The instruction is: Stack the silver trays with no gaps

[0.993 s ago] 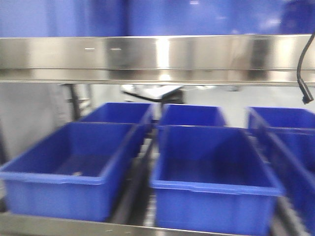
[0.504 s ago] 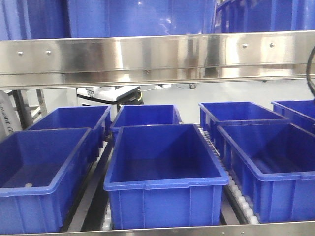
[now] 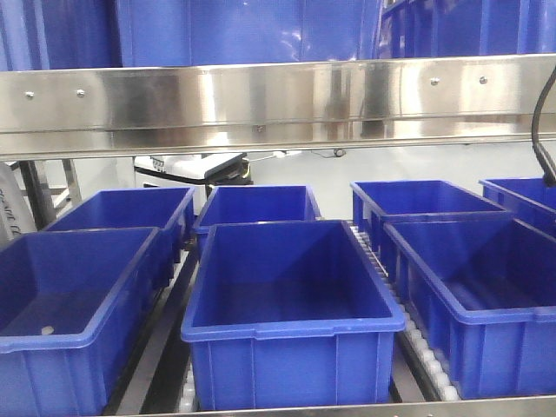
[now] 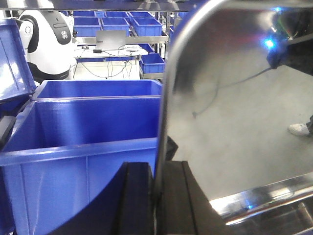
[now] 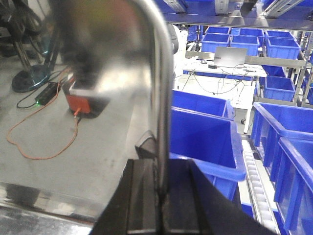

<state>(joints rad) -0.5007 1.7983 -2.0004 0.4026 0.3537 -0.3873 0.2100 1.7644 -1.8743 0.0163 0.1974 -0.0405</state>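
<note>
Silver tray (image 4: 234,98) gripped by its rim: left pincer (image 4: 155,196) clamped shut on the edge, right pincer (image 5: 161,196) clamped on a rim too. Tray is in front of blue bins (image 3: 291,287), near side.

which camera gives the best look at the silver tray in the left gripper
The left wrist view: the silver tray fills its right half, rim clamped in the left gripper jaws. The right wrist view shows a tray edge in the right gripper, same one or not unclear. The front view shows blue bins, no tray.
</note>
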